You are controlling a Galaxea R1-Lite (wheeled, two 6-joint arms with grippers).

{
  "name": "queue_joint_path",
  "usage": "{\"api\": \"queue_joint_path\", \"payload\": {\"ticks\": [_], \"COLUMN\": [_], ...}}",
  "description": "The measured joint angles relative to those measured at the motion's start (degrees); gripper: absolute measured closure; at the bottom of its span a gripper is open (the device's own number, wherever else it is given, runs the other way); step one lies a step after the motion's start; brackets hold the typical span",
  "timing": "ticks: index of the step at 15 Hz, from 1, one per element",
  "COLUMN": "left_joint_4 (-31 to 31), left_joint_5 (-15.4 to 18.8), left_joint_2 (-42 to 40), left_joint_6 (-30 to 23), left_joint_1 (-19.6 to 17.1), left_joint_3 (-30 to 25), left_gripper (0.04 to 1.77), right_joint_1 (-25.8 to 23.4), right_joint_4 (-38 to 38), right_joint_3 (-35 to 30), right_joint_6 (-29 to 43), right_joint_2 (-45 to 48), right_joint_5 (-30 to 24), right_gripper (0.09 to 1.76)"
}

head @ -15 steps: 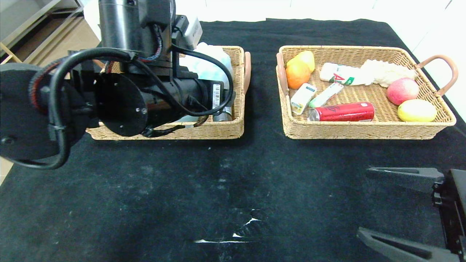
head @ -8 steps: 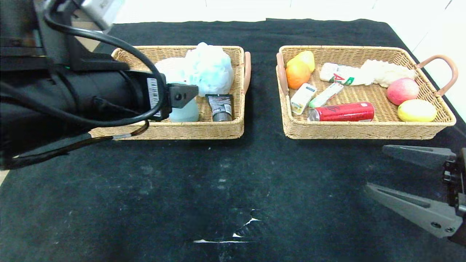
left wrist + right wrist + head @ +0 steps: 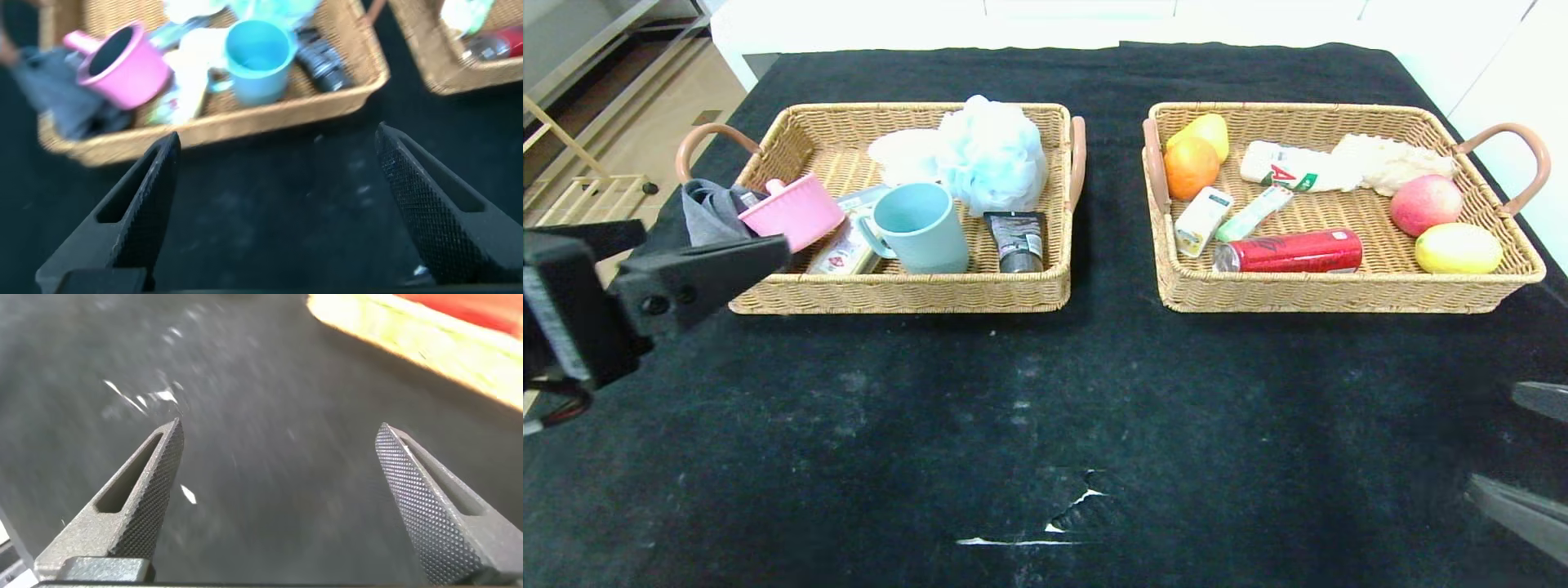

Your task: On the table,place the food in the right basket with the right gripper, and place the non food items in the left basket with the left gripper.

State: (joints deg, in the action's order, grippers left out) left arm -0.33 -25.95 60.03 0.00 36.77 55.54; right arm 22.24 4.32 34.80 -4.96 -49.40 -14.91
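Black scuffed cloth over the table (image 3: 1045, 392), with two tan wicker trays side by side toward the far edge. Left basket (image 3: 898, 294) loaded with the non-food items: pink pot (image 3: 791, 214) near its left end, over a grey cloth (image 3: 707, 214); black squeeze tube (image 3: 1017, 239) flat near the right end; teal mug (image 3: 923, 229) upright between them, beside a flat packet (image 3: 845, 245); pale blue bath puff (image 3: 992, 151) and a white ridged disc (image 3: 903, 153) along the far wall. Right basket (image 3: 1339, 290) loaded with the food: red soda can (image 3: 1290, 251) on its side along the near wall, small drink carton (image 3: 1201, 220) and candy stick (image 3: 1254, 212) just behind it, an orange (image 3: 1191, 167) and a yellow fruit (image 3: 1209, 131) in the far left corner, a white packet (image 3: 1286, 167) and a pale lumpy thing (image 3: 1388, 162) along the far wall, a red apple (image 3: 1425, 204) and a lemon (image 3: 1458, 247) at the right end.

Left gripper (image 3: 274, 212) low at the table's left edge, just in front of the left basket's near left corner, jaws wide apart and holding nothing; same basket in the left wrist view, in front of the fingers. Right gripper (image 3: 282, 498) at the table's near right edge, well apart from the right basket, jaws likewise spread wide with only bare cloth between them.
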Motion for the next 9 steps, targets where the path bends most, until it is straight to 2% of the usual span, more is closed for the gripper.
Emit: {"api": "queue_joint_path", "payload": {"ticks": [2,4,6,7,9], "left_joint_4": [4.32,9.17,16.51,21.05,25.93], "left_joint_5": [1.34,6.17,12.98,17.66,26.09], "left_joint_2": [-5.79,-12.21,-18.30,-21.16,-25.83], "left_joint_6": [0.24,0.63,1.62,1.93,1.84], "left_joint_1": [-3.25,-8.91,-15.21,-18.30,-22.64], "left_joint_3": [-2.34,-3.91,-3.54,-2.45,0.27], "left_gripper": [0.11,0.10,0.10,0.10,0.10], "right_joint_1": [-1.71,-6.83,-11.76,-13.84,-17.66], "right_joint_4": [-8.06,-15.81,-25.39,-30.22,-35.18], "right_joint_3": [0.74,2.56,6.67,9.13,12.32], "right_joint_6": [-0.07,-0.13,-0.16,-0.21,-0.18], "right_joint_2": [6.62,13.62,19.77,22.64,27.49], "right_joint_5": [2.40,3.30,3.61,3.51,3.43], "right_gripper": [0.14,0.14,0.14,0.14,0.14]}}
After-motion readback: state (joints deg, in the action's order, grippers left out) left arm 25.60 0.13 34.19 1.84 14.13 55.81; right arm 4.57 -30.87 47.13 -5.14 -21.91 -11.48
